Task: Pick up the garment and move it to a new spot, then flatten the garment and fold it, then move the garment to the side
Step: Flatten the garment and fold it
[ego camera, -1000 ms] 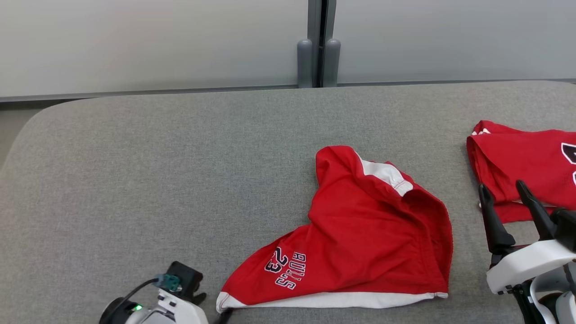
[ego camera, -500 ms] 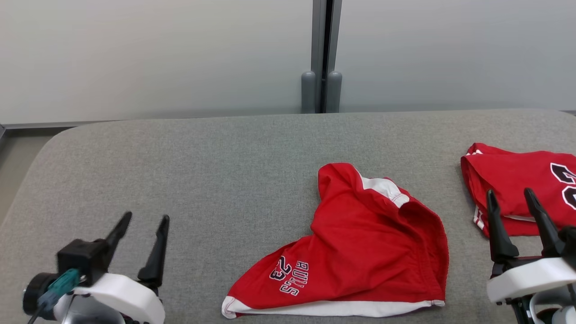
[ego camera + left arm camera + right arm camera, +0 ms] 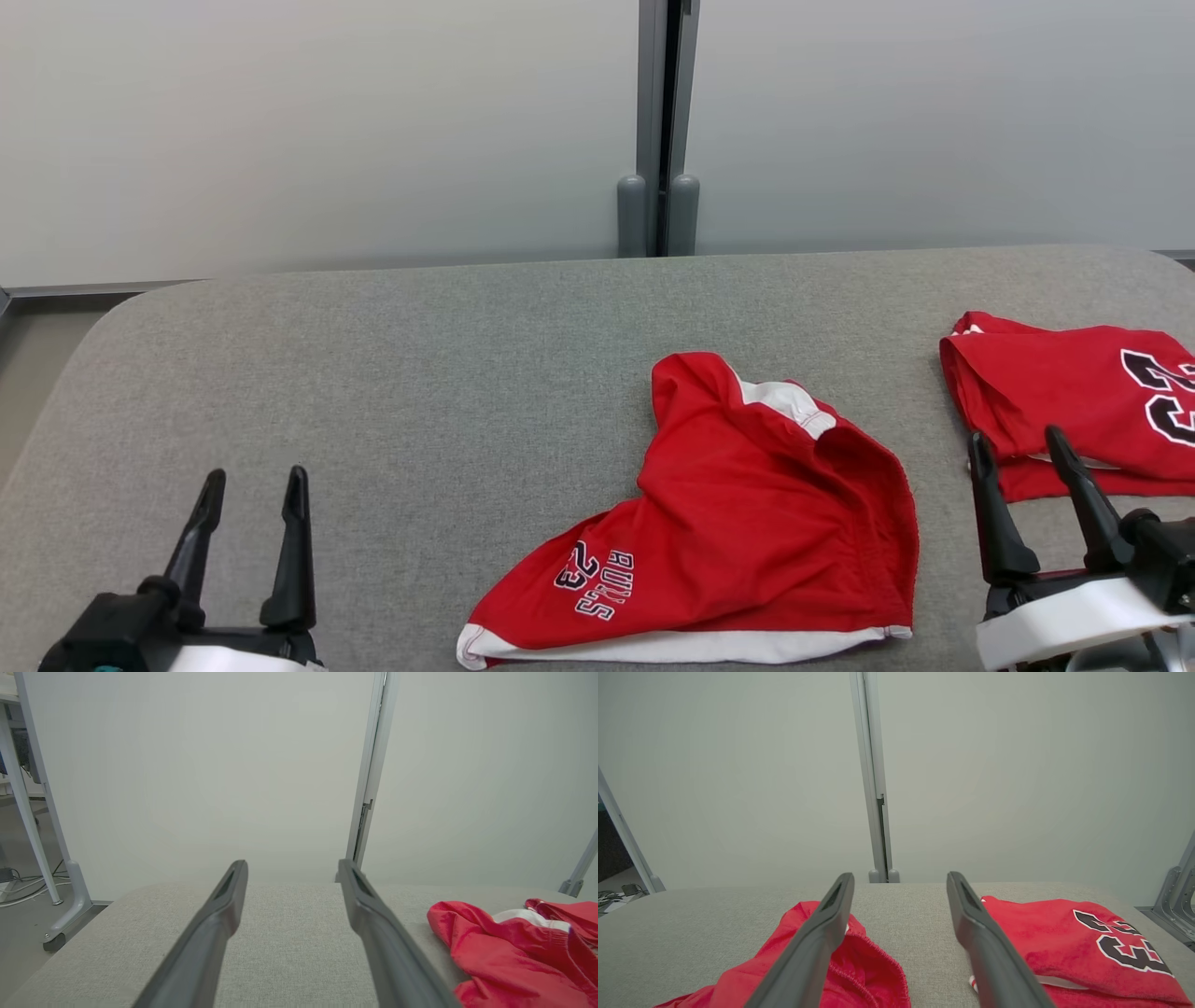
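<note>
The garment (image 3: 766, 523) is a pair of red shorts with white trim and a "BULLS 23" print, lying crumpled on the grey padded table (image 3: 420, 373), right of centre. My left gripper (image 3: 255, 478) stands open at the lower left, well left of the shorts and holding nothing. In the left wrist view its fingers (image 3: 292, 863) point over bare table, with the garment (image 3: 514, 956) off to their right. My right gripper (image 3: 1017, 437) is open at the lower right, just right of the shorts. In the right wrist view its fingers (image 3: 900, 875) straddle bare fabric, the garment (image 3: 859, 970) under the left one.
A second red garment (image 3: 1074, 392) with black numbers lies folded at the table's right edge, just beyond my right gripper; it also shows as a jersey (image 3: 1064, 933). Pale wall panels with a grey post (image 3: 658, 131) stand behind the table. The table's rounded left corner (image 3: 56, 373) drops to the floor.
My left gripper has left the garment's lower left corner, opened wider and swung out to the left with fingers pointing forward. The head camera has tilted up. The garment lies as before.
</note>
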You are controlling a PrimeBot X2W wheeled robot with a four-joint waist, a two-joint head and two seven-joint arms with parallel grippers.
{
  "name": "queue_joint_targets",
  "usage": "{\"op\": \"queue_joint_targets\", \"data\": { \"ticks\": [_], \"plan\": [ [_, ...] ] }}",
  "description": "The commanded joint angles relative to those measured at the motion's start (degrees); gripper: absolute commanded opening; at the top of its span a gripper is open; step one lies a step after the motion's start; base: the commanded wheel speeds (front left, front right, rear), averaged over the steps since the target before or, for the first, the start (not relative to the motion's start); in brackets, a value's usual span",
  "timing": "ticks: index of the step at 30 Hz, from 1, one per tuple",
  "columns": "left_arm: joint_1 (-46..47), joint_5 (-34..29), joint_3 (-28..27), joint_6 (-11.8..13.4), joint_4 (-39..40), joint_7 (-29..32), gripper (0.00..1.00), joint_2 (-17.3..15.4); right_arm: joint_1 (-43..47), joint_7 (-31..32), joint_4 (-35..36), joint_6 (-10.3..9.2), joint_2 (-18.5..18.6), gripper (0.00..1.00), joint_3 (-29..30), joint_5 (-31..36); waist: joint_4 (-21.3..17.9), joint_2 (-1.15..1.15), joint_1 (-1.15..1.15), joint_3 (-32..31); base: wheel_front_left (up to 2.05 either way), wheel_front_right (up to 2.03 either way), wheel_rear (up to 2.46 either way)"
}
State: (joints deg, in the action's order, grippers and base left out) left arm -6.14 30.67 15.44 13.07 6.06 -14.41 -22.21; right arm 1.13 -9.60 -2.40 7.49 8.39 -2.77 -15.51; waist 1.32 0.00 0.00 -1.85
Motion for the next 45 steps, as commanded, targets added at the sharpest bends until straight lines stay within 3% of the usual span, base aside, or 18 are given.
{"op": "queue_joint_targets", "data": {
  "ticks": [1, 19, 24, 32, 37, 39, 45],
  "plan": [
    [-0.59, -0.26, -0.25, -0.49, -0.48, -0.28, 1.0, 0.12, 0.26, -0.04, -0.07, 0.03, 0.41, 1.0, -0.16, -0.04, -0.03, 0.0, 0.0, -0.03, 0.0, 0.0, 0.0],
    [0.91, -1.43, -0.59, -2.19, -3.39, -0.75, 1.0, 1.57, -0.81, 0.2, -0.92, 0.03, 0.72, 1.0, -0.12, -0.18, 0.09, 0.0, 0.0, -0.35, 0.0, 0.0, 0.0],
    [0.08, 1.0, -0.63, -3.38, -3.03, 0.21, 1.0, 1.83, 0.44, 6.33, -2.23, 0.03, 2.26, 1.0, -1.62, -0.68, -0.12, 0.0, 0.0, -0.02, 0.0, 0.0, 0.0],
    [-2.55, 4.96, 4.75, -5.73, -4.19, 14.17, 1.0, -0.4, 3.36, 21.64, -3.94, 0.02, 6.68, 1.0, -8.34, -8.71, 0.29, 0.0, 0.0, 1.26, 0.0, 0.0, 0.0],
    [-2.63, 7.46, 7.01, -6.48, -4.23, 21.4, 1.0, -0.94, 3.79, 25.87, -3.83, 0.03, 7.22, 1.0, -9.87, -10.95, 0.78, 0.0, 0.0, 2.45, 0.0, 0.0, 0.0],
    [-1.45, 8.12, 8.38, -7.85, -4.97, 24.33, 1.0, -1.65, 3.06, 26.98, -3.5, 0.03, 7.76, 1.0, -10.65, -11.4, 1.07, 0.0, 0.0, 3.45, 0.0, 0.0, 0.0],
    [0.82, 8.17, 11.12, -10.03, -6.82, 27.13, 1.0, -1.19, 2.23, 28.99, -4.1, 0.03, 7.9, 1.0, -12.22, -11.99, 1.4, 0.0, 0.0, 4.69, 0.0, 0.0, 0.0]
  ]
}}
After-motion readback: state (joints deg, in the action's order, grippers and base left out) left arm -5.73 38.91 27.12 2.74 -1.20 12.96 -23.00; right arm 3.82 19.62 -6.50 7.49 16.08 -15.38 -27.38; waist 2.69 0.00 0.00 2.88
